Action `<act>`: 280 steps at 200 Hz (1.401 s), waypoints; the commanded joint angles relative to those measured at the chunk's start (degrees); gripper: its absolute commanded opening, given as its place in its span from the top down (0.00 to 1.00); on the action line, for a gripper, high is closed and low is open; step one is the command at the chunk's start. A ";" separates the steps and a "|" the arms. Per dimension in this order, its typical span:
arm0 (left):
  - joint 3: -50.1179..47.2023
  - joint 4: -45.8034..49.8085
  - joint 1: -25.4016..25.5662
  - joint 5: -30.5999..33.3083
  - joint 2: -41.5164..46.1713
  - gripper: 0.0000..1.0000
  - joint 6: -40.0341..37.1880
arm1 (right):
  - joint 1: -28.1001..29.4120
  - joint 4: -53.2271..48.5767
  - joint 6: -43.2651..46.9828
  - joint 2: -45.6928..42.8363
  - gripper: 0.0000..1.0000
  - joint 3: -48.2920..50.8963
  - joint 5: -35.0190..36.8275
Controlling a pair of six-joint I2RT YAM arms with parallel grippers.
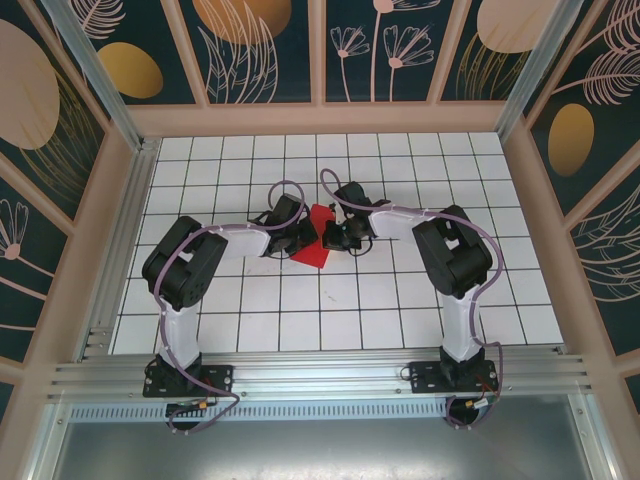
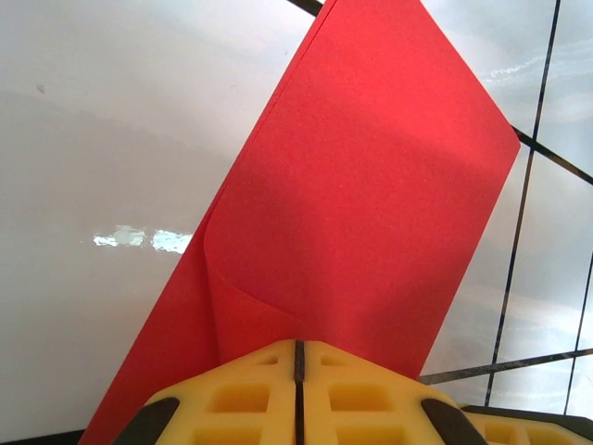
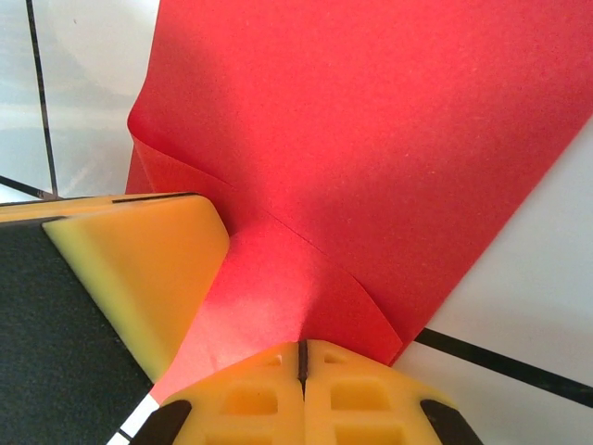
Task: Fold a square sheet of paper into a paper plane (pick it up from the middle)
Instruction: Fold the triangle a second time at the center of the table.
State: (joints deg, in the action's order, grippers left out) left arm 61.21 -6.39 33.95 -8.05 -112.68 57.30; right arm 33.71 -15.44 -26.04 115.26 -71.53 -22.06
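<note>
Yellow pads (image 2: 232, 375) of left gripper (image 2: 298, 357) clamped shut on folded red sheet of paper (image 2: 361, 204). Opposite side pinched likewise by right gripper (image 3: 302, 357). Sheet curled near both grips, held between arms over middle of white gridded table (image 1: 400, 300).

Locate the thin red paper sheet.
Top view: the thin red paper sheet is centred on the white gridded table, gripped by the left gripper and right gripper.
</note>
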 commanded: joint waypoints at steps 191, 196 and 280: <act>-2.08 1.67 -0.66 0.64 -1.05 0.96 0.44 | 3.46 4.13 -2.08 -3.66 0.95 5.67 -8.56; -2.06 1.65 -0.65 0.67 -1.08 0.96 0.45 | 3.40 3.97 -2.08 -3.42 0.95 5.74 -8.53; -1.68 1.72 -0.74 1.79 0.01 0.95 0.30 | 2.75 1.99 -1.45 -0.43 0.97 9.04 -7.36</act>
State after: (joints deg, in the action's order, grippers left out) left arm 60.64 -7.38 33.74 -8.43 -112.66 57.34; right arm 36.82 -11.44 -27.38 112.88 -65.39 -30.20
